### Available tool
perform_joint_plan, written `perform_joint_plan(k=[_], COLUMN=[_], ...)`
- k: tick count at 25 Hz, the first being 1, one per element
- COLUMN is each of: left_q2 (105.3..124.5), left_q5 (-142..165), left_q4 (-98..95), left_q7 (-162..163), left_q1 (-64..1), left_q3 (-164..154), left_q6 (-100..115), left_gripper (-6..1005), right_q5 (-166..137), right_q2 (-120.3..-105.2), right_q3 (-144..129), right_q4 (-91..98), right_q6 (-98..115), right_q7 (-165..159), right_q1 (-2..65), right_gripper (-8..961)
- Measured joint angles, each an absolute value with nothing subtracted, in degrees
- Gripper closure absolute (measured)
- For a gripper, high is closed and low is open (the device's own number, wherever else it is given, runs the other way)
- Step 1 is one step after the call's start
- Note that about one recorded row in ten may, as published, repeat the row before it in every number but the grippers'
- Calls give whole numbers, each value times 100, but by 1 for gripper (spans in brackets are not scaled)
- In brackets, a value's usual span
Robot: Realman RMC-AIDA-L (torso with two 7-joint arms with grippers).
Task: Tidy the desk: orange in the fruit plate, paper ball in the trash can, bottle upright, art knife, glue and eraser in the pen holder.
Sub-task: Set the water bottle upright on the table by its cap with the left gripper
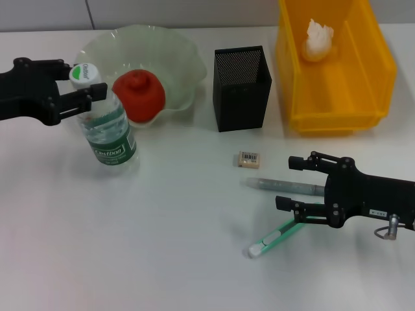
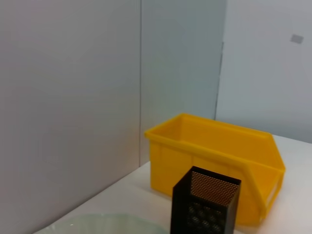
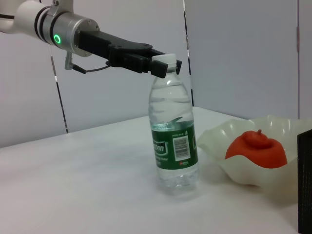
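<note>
Head view: the bottle [image 1: 109, 133] stands upright beside the fruit plate [image 1: 170, 48] (cap up), left gripper [image 1: 87, 94] clamped at its neck; right gripper [image 1: 290, 183] gapes around the glue [image 1: 285, 186].

Art knife [image 1: 275, 237] partly hidden under right pincer [image 1: 292, 183], eraser [image 1: 249, 159] label too small to read, fruit plate [image 2: 105, 223] partly hidden by the bottle

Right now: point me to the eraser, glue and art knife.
eraser [image 1: 249, 159]: head view, on its printed label.
glue [image 1: 285, 186]: head view, mid-barrel of the grey stick.
art knife [image 1: 275, 238]: head view, on the mint-green body short of the white end.
</note>
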State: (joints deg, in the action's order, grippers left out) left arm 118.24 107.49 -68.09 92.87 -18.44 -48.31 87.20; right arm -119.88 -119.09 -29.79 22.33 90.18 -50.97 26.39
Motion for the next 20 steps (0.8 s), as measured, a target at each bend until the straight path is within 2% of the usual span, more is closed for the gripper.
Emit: perform_joint_plan(k=[20], left_q2=[11821], left_q5=[10817], left_q4=[-6420], left_q7=[9023], left_q1=[-1834], left_q3=[-4631], left_q6=[8343], left_gripper=[550], right_q5=[-11989], right_q2=[-11909], right_q3=[-2979], right_q4=[2215], right_q6=[9027], right_q7=[-5097], right_q1=[2619], right_gripper=[136])
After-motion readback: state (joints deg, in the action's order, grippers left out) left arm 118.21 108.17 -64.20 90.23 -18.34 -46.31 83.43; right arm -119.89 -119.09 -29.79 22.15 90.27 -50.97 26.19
